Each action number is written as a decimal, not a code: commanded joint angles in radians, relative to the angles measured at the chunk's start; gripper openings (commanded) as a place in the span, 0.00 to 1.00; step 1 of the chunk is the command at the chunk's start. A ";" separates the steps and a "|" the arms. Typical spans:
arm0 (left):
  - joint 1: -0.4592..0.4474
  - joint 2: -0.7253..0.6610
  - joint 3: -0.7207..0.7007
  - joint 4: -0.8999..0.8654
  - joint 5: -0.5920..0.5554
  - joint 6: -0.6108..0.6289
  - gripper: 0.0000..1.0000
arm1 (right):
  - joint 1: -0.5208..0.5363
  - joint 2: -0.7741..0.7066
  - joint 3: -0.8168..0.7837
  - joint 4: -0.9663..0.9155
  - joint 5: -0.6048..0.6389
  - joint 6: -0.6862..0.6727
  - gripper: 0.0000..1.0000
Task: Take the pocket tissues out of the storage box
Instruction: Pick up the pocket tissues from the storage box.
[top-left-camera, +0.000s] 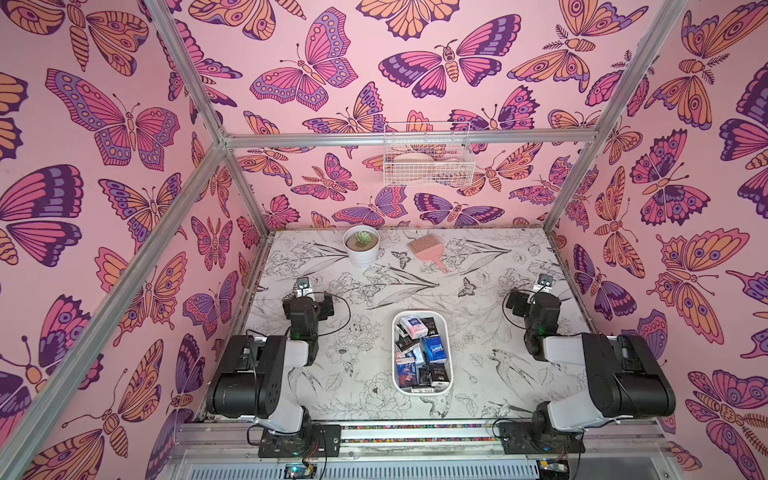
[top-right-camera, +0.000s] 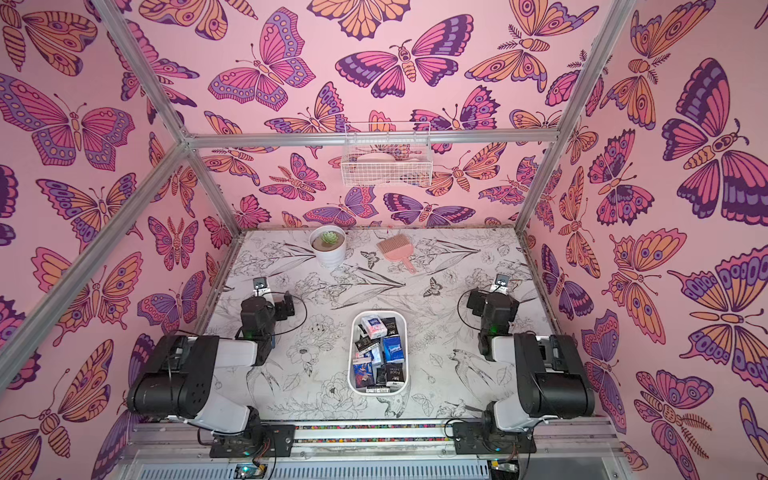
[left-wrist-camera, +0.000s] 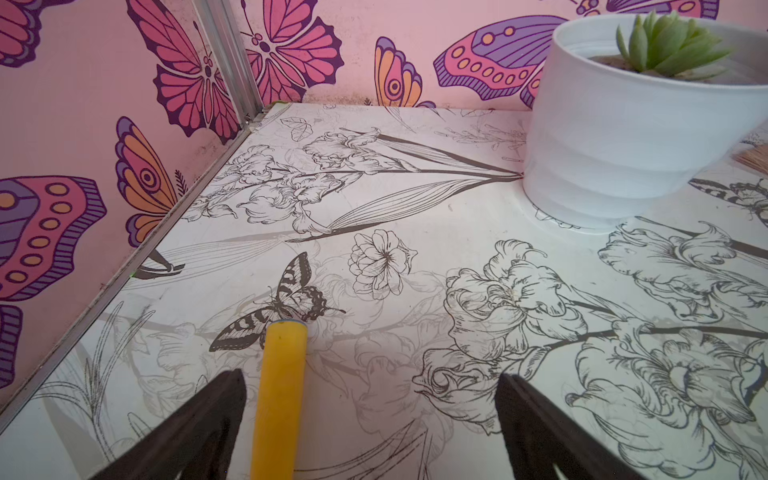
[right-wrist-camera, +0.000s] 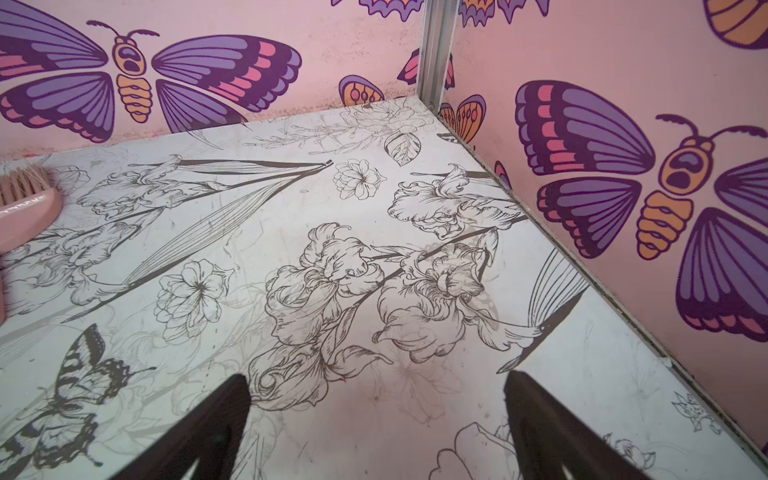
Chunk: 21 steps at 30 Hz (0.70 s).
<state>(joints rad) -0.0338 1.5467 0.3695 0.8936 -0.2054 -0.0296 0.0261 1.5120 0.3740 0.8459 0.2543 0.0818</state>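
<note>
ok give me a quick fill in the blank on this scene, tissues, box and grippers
1. The black, blue and white pocket tissues lie ____ the shallow white plastic storage box.
2. That box sits ____ the left arm and the right arm.
3. The pink comb-like brush lies on the flower-printed table beside the round ____ plant pot.
4. The left gripper and the right gripper both have jaws ____, holding nothing.
Missing words: inside; between; white; open.
</note>
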 joint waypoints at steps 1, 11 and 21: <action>0.002 0.001 -0.001 0.018 0.008 0.008 1.00 | -0.001 -0.014 -0.003 0.014 0.011 0.017 0.99; 0.003 0.001 -0.001 0.015 0.009 0.007 1.00 | -0.001 -0.014 -0.003 0.014 0.011 0.018 0.99; 0.002 -0.001 0.000 0.018 0.020 0.013 1.00 | 0.000 -0.013 0.000 0.014 0.007 0.019 0.99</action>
<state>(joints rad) -0.0330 1.5467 0.3695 0.8936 -0.2050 -0.0296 0.0261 1.5120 0.3740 0.8459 0.2543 0.0822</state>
